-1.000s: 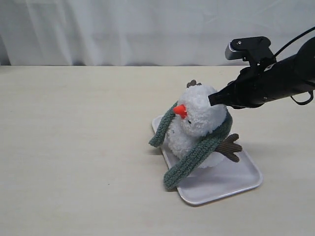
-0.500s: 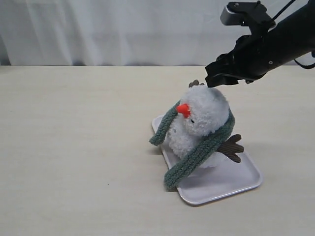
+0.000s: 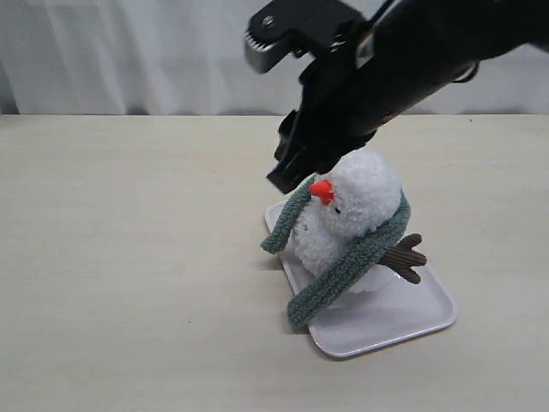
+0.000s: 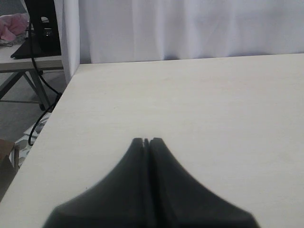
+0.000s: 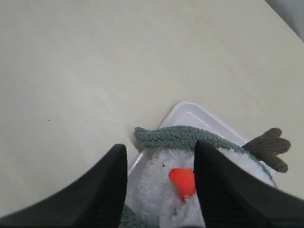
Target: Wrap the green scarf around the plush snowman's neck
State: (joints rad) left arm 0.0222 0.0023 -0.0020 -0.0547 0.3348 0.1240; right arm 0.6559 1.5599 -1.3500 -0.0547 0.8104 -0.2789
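The plush snowman (image 3: 356, 219) sits on a white tray (image 3: 403, 318), orange nose (image 3: 322, 191) pointing left. The green scarf (image 3: 343, 275) runs round its neck, one end hanging at the left (image 3: 279, 236), the longer end draped down the front to the tray edge. My right gripper (image 3: 287, 172) hovers open just above and left of the head; in the right wrist view the snowman's face (image 5: 166, 190) and nose (image 5: 183, 183) show between the open fingers (image 5: 111, 185), nothing held. My left gripper (image 4: 146, 141) is shut over bare table, away from the toy.
A brown twig arm (image 3: 403, 256) sticks out at the snowman's right over the tray. White curtain (image 3: 129, 51) backs the table. In the left wrist view the table edge (image 4: 57, 114) drops off beside a stand and cables (image 4: 40, 33).
The right arm swung from right of the snowman's head up and across to its front left, now hovering over the face. The snowman has straightened up slightly; the scarf stays draped.
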